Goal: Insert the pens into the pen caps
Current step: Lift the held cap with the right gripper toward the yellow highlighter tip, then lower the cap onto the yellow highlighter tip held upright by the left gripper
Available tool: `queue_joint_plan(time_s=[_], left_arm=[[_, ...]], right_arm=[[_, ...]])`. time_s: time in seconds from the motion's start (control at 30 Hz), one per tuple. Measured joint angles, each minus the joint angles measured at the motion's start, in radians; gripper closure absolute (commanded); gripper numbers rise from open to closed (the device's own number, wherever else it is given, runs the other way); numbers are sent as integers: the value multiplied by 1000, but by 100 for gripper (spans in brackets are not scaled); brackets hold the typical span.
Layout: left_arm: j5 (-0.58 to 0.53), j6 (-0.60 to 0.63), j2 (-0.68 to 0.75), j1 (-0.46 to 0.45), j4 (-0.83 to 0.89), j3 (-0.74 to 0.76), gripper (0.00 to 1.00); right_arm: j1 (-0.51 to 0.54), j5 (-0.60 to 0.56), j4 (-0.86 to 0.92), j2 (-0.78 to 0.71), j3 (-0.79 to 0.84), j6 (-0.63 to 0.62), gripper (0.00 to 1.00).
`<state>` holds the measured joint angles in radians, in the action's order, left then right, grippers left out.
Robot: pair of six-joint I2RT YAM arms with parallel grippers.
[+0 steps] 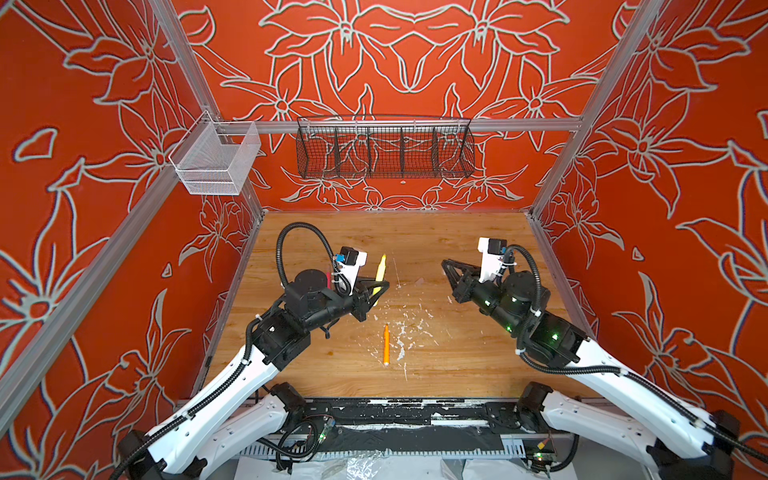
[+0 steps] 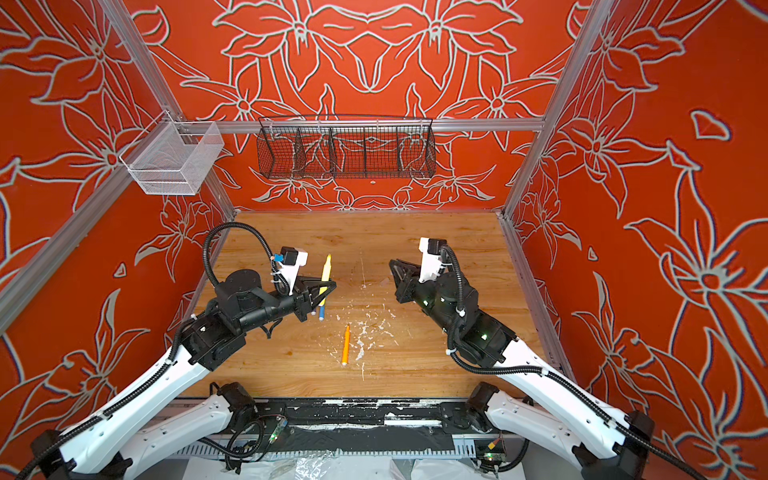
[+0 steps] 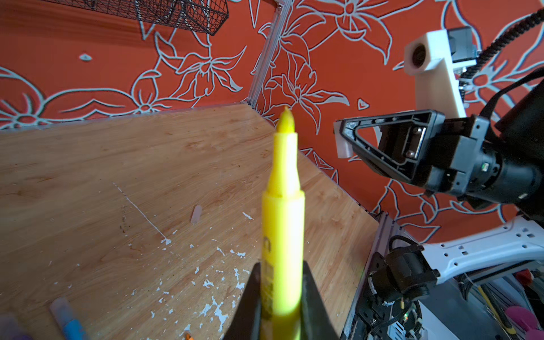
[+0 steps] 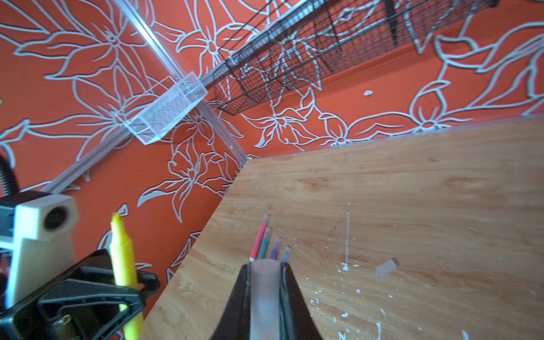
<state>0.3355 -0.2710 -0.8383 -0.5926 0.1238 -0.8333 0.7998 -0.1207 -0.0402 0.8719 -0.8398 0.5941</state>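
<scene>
Over the wooden table (image 1: 436,232) both arms hang raised, facing each other with a clear gap between them. From where I stand, the left gripper (image 1: 384,286) has its fingers pinched tight round the yellow pen (image 1: 380,270). It grips the lower barrel, so the bare tip points up and away toward the far wall. The right gripper (image 1: 444,262) is clamped just as narrowly on a pen cap (image 4: 265,291), a pale translucent tube whose end pokes out past the fingertips. I cannot tell which end is the open one.

Down on the wood, the orange pen (image 1: 386,345) lies alone near the middle among white paint flecks, its tip seemingly bare. Over on the left arm's side four more lie close together: the pink-red pen (image 4: 259,239), the green pen (image 4: 265,244), the purple pen (image 4: 275,248) and the blue pen (image 4: 285,254). They look capped to me, though the blur leaves doubt. One loose cap (image 4: 386,267) lies by itself on the table, apart from everything.

I'd say capping the yellow pen is the step in hand: both halves are lifted but not yet joined. The next move calls for bringing tip and cap mouth onto one line, closing the gap, then a straight push. Held so low, the pen could tilt under a skewed push, so alignment matters most.
</scene>
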Motion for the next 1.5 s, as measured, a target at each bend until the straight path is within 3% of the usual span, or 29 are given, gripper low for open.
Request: queue_joint_plan(time_s=[0.47, 0.83, 1.5], left_arm=[[43, 0, -6, -2, -7, 0, 100], [25, 0, -7, -2, -5, 0, 100], [16, 1, -27, -2, -1, 0, 100]], right_arm=[[15, 130, -235, 102, -18, -5, 100], [16, 154, -363, 194, -18, 40, 100], [51, 243, -451, 346, -177, 95, 100]])
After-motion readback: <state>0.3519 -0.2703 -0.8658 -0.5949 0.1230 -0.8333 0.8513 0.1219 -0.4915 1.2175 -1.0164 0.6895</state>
